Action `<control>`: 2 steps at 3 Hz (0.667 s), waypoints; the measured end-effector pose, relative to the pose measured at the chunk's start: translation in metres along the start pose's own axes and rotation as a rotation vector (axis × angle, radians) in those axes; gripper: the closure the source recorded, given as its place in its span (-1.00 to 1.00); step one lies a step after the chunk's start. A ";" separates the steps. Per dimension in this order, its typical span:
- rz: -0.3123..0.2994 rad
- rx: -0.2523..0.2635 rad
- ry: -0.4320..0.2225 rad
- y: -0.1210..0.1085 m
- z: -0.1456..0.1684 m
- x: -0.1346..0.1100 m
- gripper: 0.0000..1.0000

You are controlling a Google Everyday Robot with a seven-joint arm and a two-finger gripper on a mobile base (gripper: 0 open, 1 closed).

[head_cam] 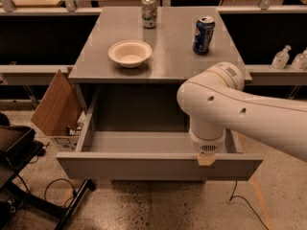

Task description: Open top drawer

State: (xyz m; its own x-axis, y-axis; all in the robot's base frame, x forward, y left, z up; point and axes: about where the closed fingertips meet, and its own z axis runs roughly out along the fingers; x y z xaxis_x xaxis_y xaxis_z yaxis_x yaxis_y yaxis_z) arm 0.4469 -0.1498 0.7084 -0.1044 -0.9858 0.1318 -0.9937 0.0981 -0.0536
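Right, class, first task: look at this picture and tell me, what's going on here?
A white robot arm reaches down to the top drawer of a grey cabinet. Its gripper sits at the upper edge of the drawer front, right of centre. The drawer is pulled well out, its box open to view. On the cabinet top stand a white bowl, a pale can and a blue can.

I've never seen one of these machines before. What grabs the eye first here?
The big white robot arm reaches in from the right, with its pincer down at the front edge of the top drawer, which stands wide open. Behind it, on the grey cabinet top, sit a white bowl, a silver can at the back and a blue can to the right.
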 end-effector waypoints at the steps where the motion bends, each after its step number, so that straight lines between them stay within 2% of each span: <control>1: 0.001 0.001 0.001 0.000 0.000 0.001 0.60; 2: 0.002 0.003 0.003 0.001 -0.001 0.002 -0.02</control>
State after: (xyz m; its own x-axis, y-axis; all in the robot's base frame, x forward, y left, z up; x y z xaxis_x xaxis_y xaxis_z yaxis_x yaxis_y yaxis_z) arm 0.4454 -0.1516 0.7097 -0.1067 -0.9852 0.1343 -0.9934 0.0998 -0.0568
